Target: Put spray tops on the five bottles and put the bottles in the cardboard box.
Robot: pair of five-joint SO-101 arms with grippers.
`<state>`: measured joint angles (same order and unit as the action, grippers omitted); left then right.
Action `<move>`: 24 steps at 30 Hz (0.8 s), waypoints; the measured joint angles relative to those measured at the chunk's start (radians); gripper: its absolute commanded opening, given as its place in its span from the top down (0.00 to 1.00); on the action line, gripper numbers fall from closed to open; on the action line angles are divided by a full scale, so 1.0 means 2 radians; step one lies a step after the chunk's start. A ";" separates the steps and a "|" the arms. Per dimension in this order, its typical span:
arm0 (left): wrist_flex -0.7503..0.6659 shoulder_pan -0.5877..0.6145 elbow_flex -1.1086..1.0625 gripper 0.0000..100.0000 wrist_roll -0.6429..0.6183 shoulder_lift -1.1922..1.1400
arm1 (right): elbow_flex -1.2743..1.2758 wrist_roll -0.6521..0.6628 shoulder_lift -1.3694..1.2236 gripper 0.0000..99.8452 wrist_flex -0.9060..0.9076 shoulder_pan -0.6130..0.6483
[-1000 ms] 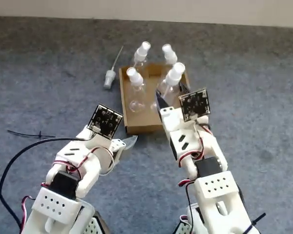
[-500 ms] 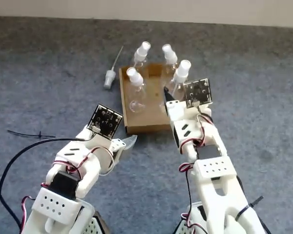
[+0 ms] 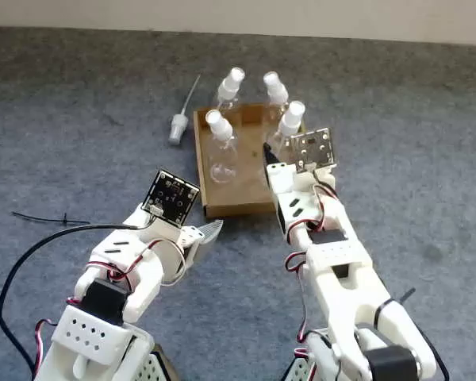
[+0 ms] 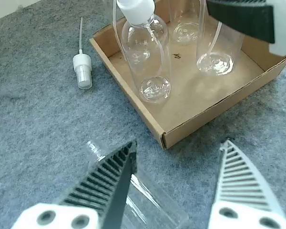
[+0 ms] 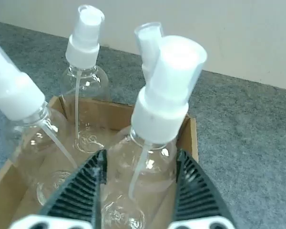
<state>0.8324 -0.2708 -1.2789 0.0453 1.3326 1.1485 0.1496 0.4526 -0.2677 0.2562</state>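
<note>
Grey carpet (image 3: 428, 119) covers the table. Nearest, the left gripper (image 4: 178, 143) hangs with its fingers spread above an uncapped bottle (image 4: 152, 200) lying on its side. Just beyond it sits the cardboard box (image 3: 238, 208). At the box's right side, the right gripper (image 5: 141, 153) is clamped on a capped bottle (image 5: 152, 162) standing inside. Three other bottles (image 3: 220, 151) with tops stand in the box. A loose spray top (image 3: 178, 127) lies left of its far corner.

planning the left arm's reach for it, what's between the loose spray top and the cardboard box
Nothing but bare grey carpet. The loose spray top lies apart from the cardboard box, beside its side wall. The left wrist view and the high view both show this.
</note>
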 measured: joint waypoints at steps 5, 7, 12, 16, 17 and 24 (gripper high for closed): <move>0.000 0.000 0.000 0.75 0.000 0.000 | 0.000 0.000 -0.033 1.00 -0.041 0.000; 0.000 0.000 0.000 0.75 0.000 0.000 | 0.000 0.000 -0.045 1.00 -0.053 0.000; 0.000 0.000 0.000 0.75 0.000 0.000 | 0.000 0.000 -0.074 1.00 -0.084 0.000; 0.000 0.000 0.000 0.75 0.000 0.000 | 0.000 0.000 -0.094 1.00 -0.110 0.000; 0.000 0.000 0.000 0.75 0.000 0.000 | 0.000 0.000 -0.097 1.00 -0.116 0.000; 0.000 0.000 0.000 0.75 0.000 0.000 | -0.001 0.000 -0.109 0.99 -0.130 0.000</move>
<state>0.8324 -0.2708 -1.2789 0.0453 1.3326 1.1469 0.1496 0.2348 -0.5271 0.2562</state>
